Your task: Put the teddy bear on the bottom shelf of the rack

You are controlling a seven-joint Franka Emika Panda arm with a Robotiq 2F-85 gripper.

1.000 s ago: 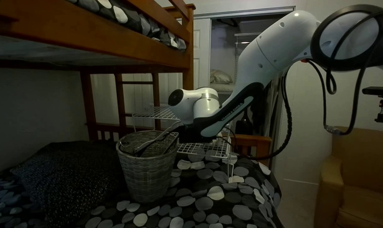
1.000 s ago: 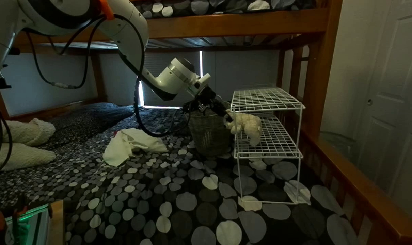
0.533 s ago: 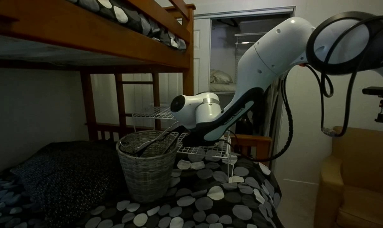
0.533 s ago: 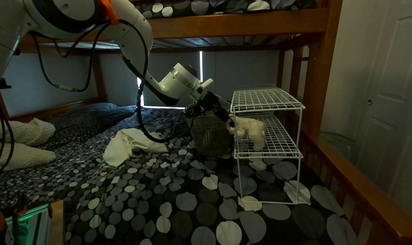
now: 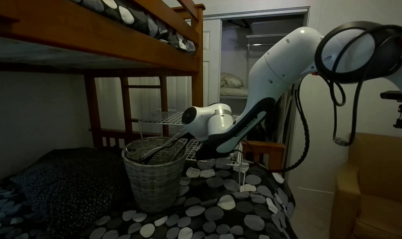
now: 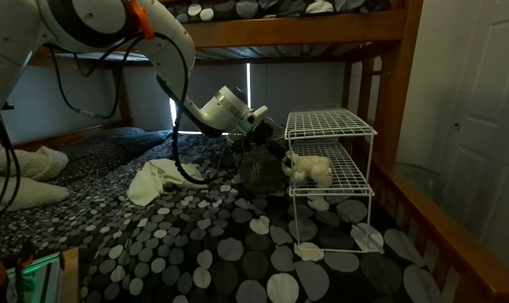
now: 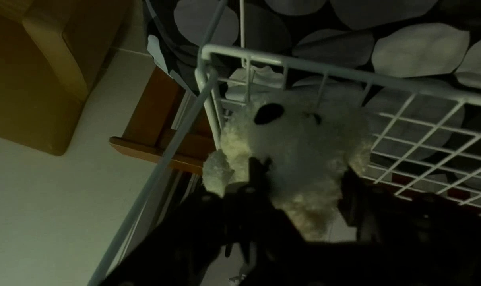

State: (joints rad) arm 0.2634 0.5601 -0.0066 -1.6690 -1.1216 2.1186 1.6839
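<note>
Home bedroom: bunk bed (image 6: 296, 31), spotted bedding (image 6: 230, 249), open closet (image 5: 234, 58).

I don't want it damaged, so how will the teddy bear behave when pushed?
The teddy bear is probably squashy, judging by its fluffy plush body. Its fuzzy coat likely resists slipping, but could catch on the wire rack.

A cream teddy bear (image 6: 314, 165) and white gridded rack (image 6: 330, 122) contrast with black bedding (image 6: 230, 249) dotted in grey and white.
</note>
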